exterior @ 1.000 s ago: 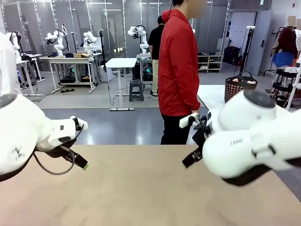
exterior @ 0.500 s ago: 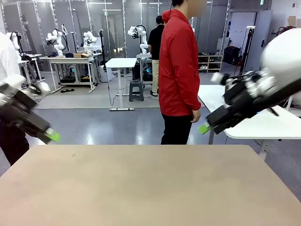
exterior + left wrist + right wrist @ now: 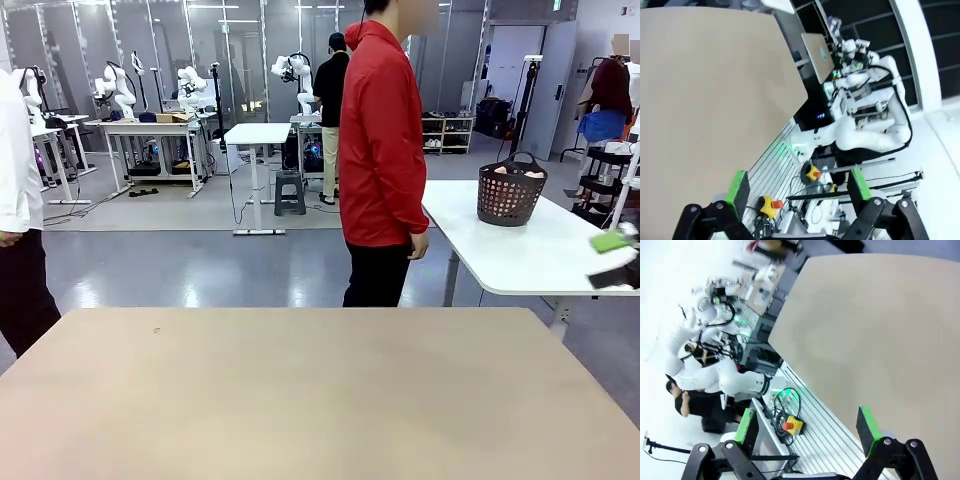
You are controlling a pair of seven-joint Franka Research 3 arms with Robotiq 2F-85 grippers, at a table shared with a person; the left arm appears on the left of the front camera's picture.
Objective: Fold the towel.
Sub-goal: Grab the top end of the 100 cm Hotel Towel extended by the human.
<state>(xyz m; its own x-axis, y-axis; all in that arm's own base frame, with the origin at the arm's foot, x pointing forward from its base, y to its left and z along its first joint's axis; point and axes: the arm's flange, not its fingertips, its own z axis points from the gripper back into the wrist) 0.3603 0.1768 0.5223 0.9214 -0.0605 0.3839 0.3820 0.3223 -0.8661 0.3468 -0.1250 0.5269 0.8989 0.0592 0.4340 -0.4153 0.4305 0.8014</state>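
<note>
The left gripper (image 3: pixel 798 187) hangs with its jaws spread wide and nothing in them. Its two green pads (image 3: pixel 736 187) frame a ribbed metal rail (image 3: pixel 765 175) at the robot's base. The tan table (image 3: pixel 705 90) stretches up and away to the left of those fingers.

Looking across that table from the robot's side, a person in a white shirt (image 3: pixel 15 170) stands at the left edge. A person in a red jacket (image 3: pixel 380 140) stands side-on at the far side. Further right, a black basket (image 3: pixel 510 200) sits on a white table (image 3: pixel 520 260). Pink cloth shows over its rim, which is the towel (image 3: pixel 499 171) as far as I can make out. It lies well apart from both grippers, off to the left of the blurred green pad (image 3: pixel 607 241) at the right edge. That pad belongs to the right gripper (image 3: pixel 807 429), which is also spread open and holds nothing. A yellow box with a red button (image 3: pixel 790 426) shows beyond the gap between its fingers.
</note>
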